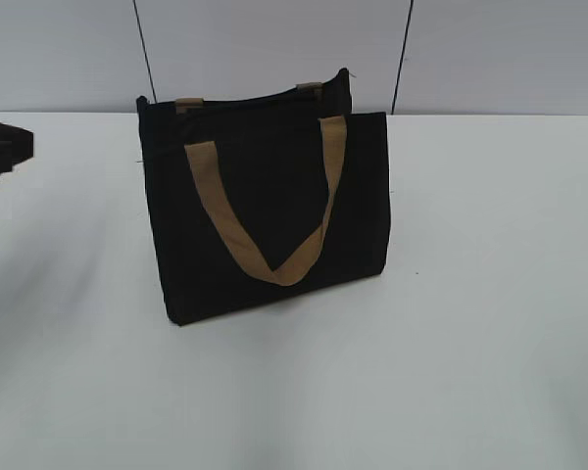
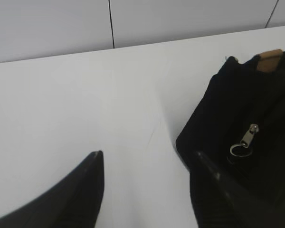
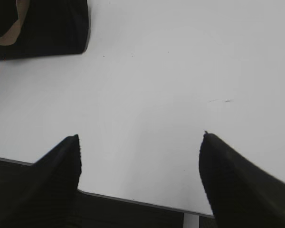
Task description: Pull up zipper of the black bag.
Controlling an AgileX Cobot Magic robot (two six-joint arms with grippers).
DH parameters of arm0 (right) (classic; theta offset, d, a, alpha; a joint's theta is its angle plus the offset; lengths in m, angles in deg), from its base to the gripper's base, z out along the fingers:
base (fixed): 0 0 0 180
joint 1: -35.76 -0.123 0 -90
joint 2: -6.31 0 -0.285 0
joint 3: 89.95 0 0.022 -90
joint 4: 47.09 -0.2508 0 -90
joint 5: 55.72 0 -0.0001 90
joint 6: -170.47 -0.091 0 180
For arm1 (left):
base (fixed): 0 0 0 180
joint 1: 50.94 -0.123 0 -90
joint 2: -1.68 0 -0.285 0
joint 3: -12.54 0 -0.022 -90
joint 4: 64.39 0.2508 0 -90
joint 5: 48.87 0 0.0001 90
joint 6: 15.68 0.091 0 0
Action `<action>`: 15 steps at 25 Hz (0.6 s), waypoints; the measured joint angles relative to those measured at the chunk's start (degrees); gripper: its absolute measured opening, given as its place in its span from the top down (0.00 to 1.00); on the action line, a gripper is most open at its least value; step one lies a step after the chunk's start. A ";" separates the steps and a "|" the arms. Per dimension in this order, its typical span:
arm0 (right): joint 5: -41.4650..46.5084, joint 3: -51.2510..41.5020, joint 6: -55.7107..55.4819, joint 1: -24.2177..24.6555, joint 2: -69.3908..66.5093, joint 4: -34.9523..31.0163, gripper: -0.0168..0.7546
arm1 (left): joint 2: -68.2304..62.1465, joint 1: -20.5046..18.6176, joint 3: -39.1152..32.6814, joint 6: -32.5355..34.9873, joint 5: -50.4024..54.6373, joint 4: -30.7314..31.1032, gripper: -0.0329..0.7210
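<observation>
The black bag [image 1: 265, 211] stands upright on the table, its silver zipper [image 2: 247, 137] hanging at one end.

The exterior view faces the black bag [image 1: 265, 206] from a slant above, while both wrist views look down past their fingertips (each catching the bag's edge).
</observation>
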 joint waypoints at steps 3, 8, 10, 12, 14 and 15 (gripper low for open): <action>0.00 0.00 0.00 0.00 0.00 0.00 0.22 | -6.86 3.93 0.00 0.07 -7.52 -2.20 0.38; 0.00 0.00 0.00 0.00 0.00 0.00 0.22 | -14.76 8.58 0.00 -0.52 -14.91 -3.69 0.38; 0.00 0.00 0.00 0.00 0.00 0.00 0.22 | -16.66 9.52 0.00 -1.42 -16.20 -3.70 0.38; 0.00 0.00 0.00 0.00 0.00 0.00 0.22 | -18.26 9.92 -0.38 -3.18 -17.73 -3.70 0.38; 0.00 0.00 0.00 0.00 0.00 0.00 0.22 | -19.31 9.99 -1.34 -5.78 -19.95 -3.76 0.38; 0.00 0.00 0.00 0.00 0.00 0.00 0.22 | -19.71 9.99 -2.01 -7.36 -20.81 -3.82 0.38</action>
